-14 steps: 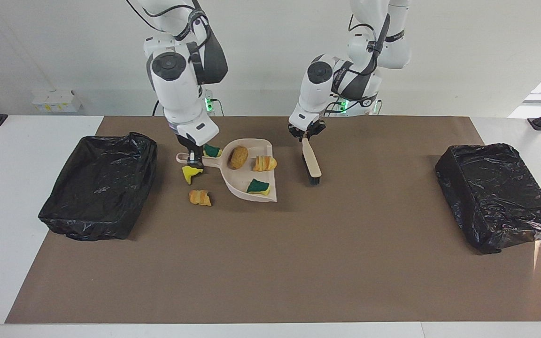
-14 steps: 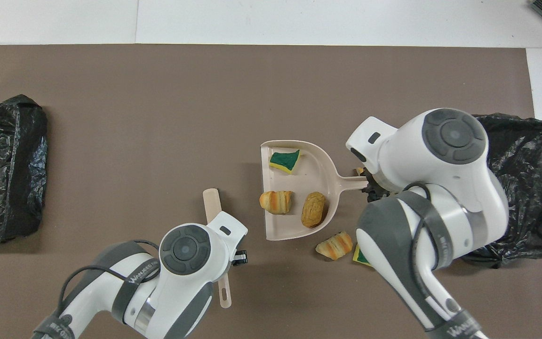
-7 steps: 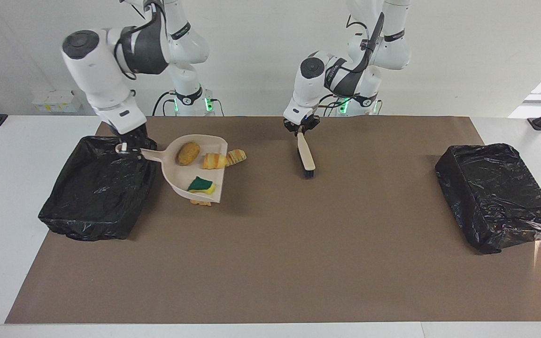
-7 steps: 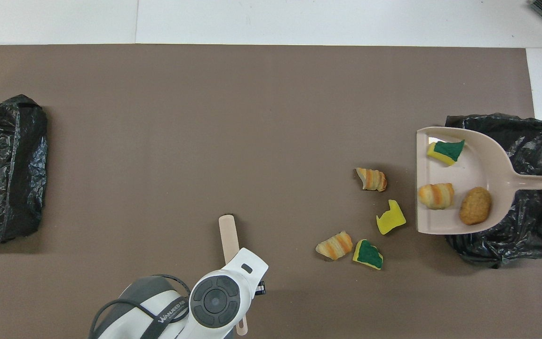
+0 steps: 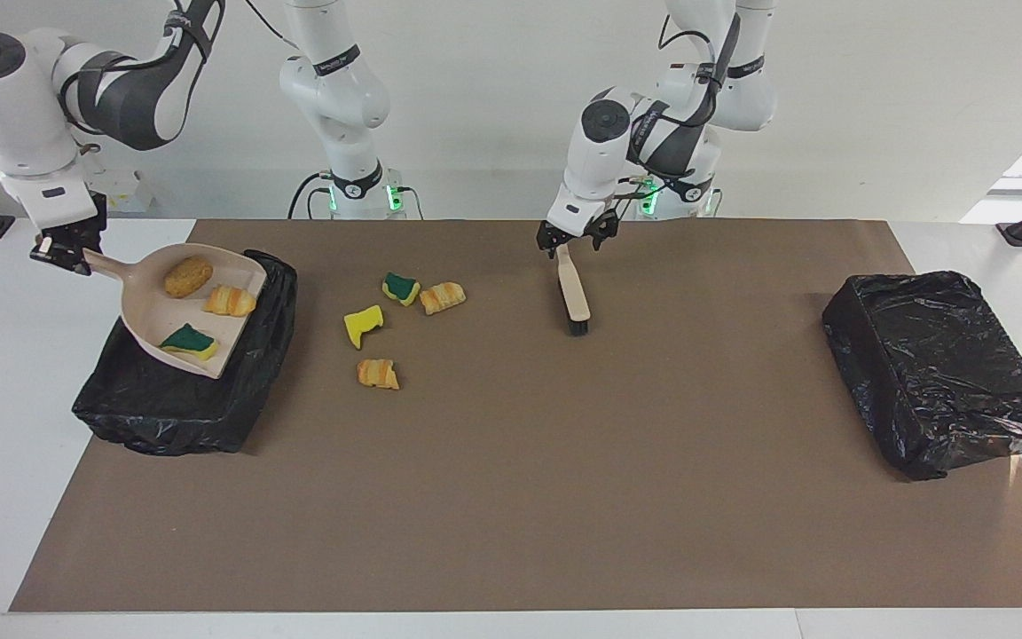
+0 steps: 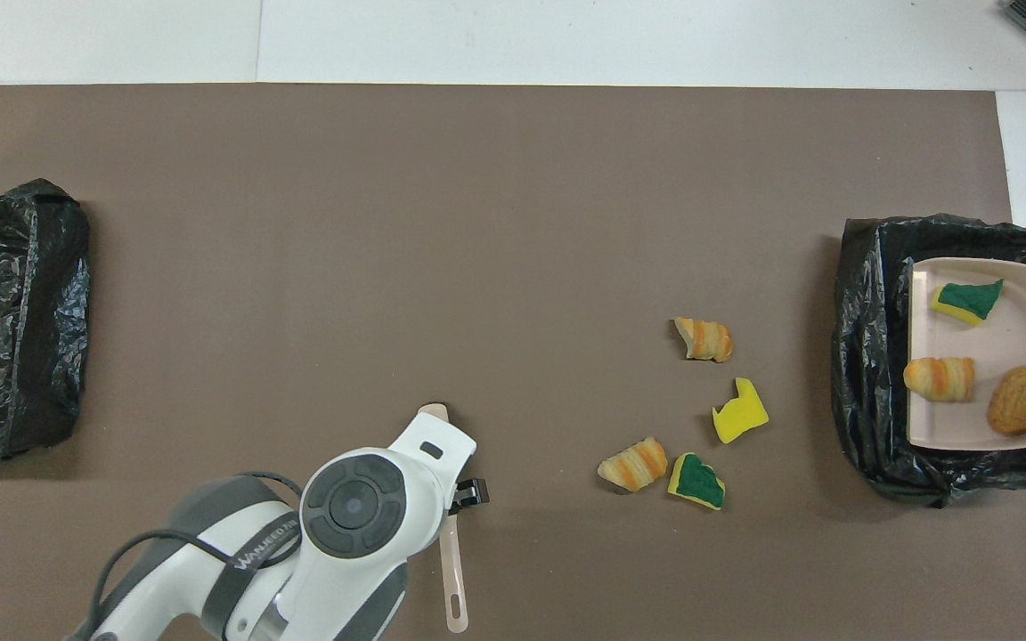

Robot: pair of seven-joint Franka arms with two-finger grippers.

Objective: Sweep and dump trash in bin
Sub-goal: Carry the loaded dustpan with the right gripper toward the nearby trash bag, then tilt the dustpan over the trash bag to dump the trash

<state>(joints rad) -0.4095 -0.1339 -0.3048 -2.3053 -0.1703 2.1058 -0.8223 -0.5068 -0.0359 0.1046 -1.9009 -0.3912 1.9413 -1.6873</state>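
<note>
I hold the beige dustpan level by its handle in the right claw, over the black-lined bin at the right arm's end of the surface, so its three scraps, two bread pieces and a green-topped sponge, can be tipped in. Half a second ago the pan only overlapped the bin's edge; it has since swung fully over it, while four scraps remain on the brown mat. The left claw has sprung wide open above the brush, now lying released on the surface.
</note>
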